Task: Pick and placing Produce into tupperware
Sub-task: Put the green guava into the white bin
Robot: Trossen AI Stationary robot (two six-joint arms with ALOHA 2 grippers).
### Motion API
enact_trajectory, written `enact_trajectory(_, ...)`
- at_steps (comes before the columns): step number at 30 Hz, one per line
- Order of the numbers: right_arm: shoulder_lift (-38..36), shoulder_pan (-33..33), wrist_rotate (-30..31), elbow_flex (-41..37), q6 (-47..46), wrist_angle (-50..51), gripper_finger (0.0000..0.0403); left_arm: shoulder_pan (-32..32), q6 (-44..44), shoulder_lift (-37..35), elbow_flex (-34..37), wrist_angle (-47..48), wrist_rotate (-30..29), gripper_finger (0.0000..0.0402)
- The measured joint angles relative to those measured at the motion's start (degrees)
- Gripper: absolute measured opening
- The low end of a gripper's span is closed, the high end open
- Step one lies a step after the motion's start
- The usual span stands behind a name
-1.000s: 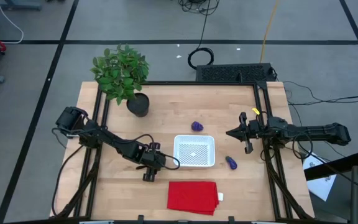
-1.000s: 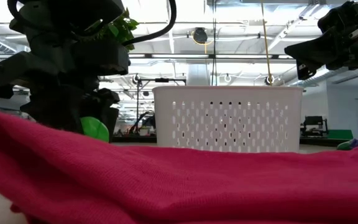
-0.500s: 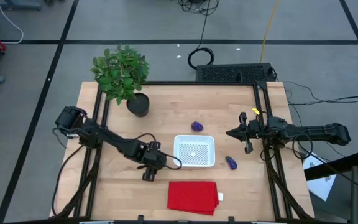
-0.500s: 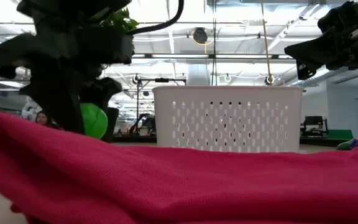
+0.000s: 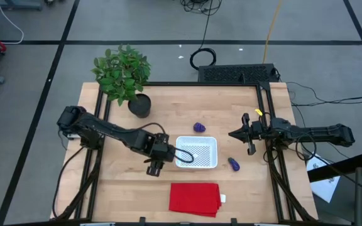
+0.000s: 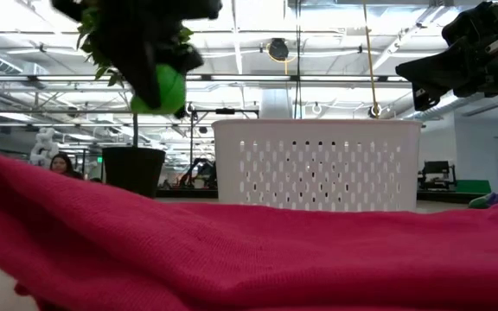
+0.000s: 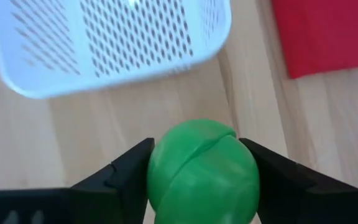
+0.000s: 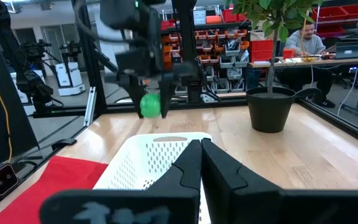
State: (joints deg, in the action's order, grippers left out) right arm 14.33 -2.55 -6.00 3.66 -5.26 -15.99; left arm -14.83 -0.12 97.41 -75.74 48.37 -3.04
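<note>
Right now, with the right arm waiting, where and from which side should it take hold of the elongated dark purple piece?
Probably across its narrow middle, coming straight down. In the high view the dark purple piece lies flat on bare wood, apart from the white container and just in front of the right gripper. Its long axis runs diagonally, so the fingers likely should close across that line.

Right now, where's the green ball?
The green ball is held off the table in the left gripper, just beside the white container's left edge, as the low view shows.
</note>
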Motion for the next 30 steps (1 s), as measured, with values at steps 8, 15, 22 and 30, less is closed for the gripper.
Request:
enact_trajectory(8, 0.00, 0.00, 0.00, -0.01, -0.03, 0.00, 0.0000, 2.90, 4.19, -0.02, -8.12, 5.65, -0.03, 0.0229)
enact_trajectory(15, 0.00, 0.00, 0.00, 0.00, -0.04, 0.00, 0.0000, 4.97, 0.51, -0.02, -8.95, 5.03, -0.03, 0.0230)
enact_trajectory(22, 0.00, 0.02, 0.00, 0.00, 0.07, 0.00, 0.0000, 6.69, -3.23, -0.02, -8.95, -0.53, -0.28, 0.0230)
enact_trajectory(30, -0.02, 0.02, 0.00, -0.01, 0.11, -0.03, 0.0000, 8.78, -0.31, 2.62, -11.92, -1.87, 0.36, 0.0230)
